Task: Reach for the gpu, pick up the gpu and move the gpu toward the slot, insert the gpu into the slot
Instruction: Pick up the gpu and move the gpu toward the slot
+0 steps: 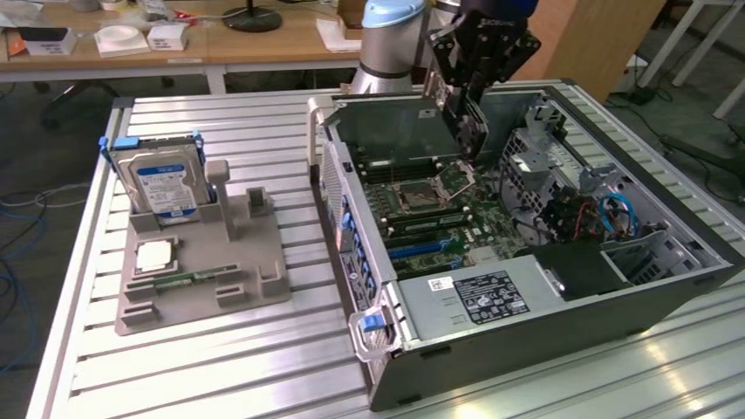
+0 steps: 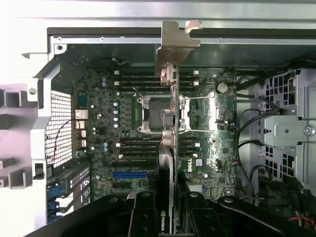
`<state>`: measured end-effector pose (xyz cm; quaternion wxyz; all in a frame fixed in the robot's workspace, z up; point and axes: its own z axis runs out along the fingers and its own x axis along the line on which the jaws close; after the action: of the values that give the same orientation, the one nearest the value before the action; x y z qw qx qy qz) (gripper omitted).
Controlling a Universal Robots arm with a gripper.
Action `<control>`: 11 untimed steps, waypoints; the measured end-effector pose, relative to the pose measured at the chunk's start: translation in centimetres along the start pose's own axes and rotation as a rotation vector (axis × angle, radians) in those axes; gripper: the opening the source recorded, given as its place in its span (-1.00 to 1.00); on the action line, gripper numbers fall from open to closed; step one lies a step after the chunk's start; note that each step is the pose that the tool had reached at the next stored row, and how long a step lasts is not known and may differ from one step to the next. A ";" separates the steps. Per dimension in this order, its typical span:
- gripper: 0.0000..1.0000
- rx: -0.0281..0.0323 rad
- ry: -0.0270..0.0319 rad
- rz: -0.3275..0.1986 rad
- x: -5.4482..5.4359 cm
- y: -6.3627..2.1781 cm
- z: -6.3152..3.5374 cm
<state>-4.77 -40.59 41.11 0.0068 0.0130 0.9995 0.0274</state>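
While the open computer case (image 1: pixel 512 349) lies on its side on the table (image 1: pixel 233 367), the hand (image 1: pixel 472 57) hangs above the case's interior with the gpu (image 1: pixel 458 118) pinched between its fingers (image 2: pixel 143 215). The hand is partly closed, one finger on each flat face of the card. This grip probably suits so thin a board and keeps it clear of the case's walls. In the wrist view the gpu (image 2: pixel 167 163) appears edge-on, as a narrow strip over the motherboard (image 2: pixel 212 148) inside the case. Its grey metal bracket (image 2: pixel 174 47) is at the end far from the hand. A blue slot (image 2: pixel 129 174) on the case's board lies to one side of the card's line, not under it. By this the card is judged lifted and brought over the case but not yet seated. Outside the case, a hard drive (image 1: pixel 157 179) stands upright in a grey holder (image 1: pixel 209 271).
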 end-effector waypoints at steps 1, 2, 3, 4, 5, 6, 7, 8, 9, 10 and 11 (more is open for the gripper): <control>-0.48 -0.0001 0.0003 -0.006 -0.1 0.00 0.01; -0.48 -0.0001 0.0006 -0.011 -0.3 0.00 0.02; -0.48 -0.0002 0.0010 -0.017 -0.4 0.01 0.02; -0.48 -0.0002 0.0013 -0.023 -0.6 0.01 0.03; -0.48 -0.0004 0.0016 -0.029 -0.7 0.02 0.04; -0.48 -0.0005 0.0019 -0.034 -0.9 0.02 0.05; -0.48 -0.0005 0.0022 -0.039 -1.0 0.02 0.05; -0.48 -0.0006 0.0024 -0.045 -1.2 0.03 0.07; -0.48 -0.0007 0.0026 -0.049 -1.3 0.03 0.09; -0.48 -0.0007 0.0029 -0.052 -1.4 0.02 0.09; -0.48 -0.0006 0.0031 -0.056 -1.4 0.02 0.10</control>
<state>-3.32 -40.60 41.03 0.0060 -0.0149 0.9995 0.0275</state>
